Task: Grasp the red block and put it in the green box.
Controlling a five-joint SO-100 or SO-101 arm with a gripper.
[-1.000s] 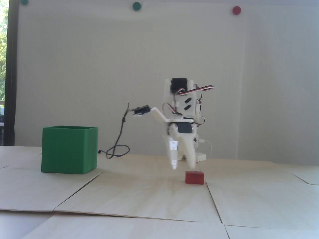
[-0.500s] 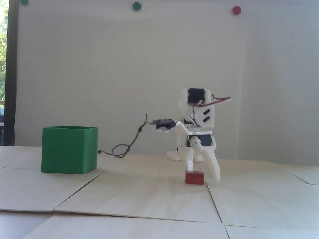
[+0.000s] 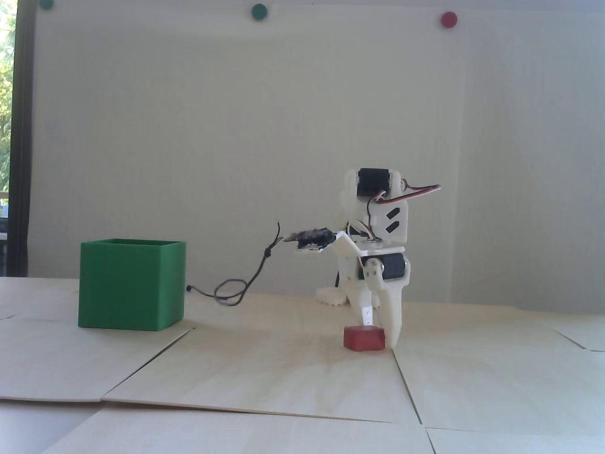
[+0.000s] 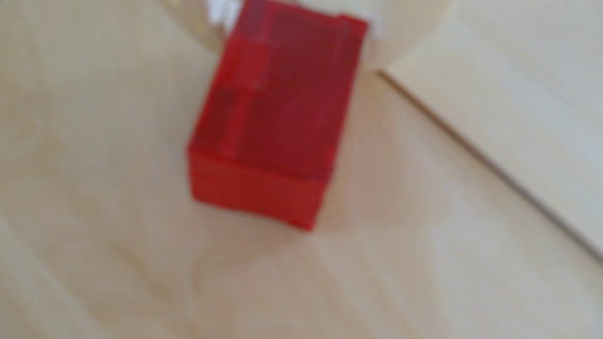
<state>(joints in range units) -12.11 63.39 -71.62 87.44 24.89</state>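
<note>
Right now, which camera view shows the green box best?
The fixed view shows it best: the green box stands whole on the wooden table, at the left of the picture, well apart from the red block and the gripper. The wrist view does not show the box at all.

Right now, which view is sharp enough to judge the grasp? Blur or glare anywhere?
Fixed view: soft but usable; the gripper straddles the red block, green box clear, window glare at the left edge. Wrist view: the red block is in the upper middle of the frame, heavily blurred, edges smeared; finger contact unreadable.
</note>
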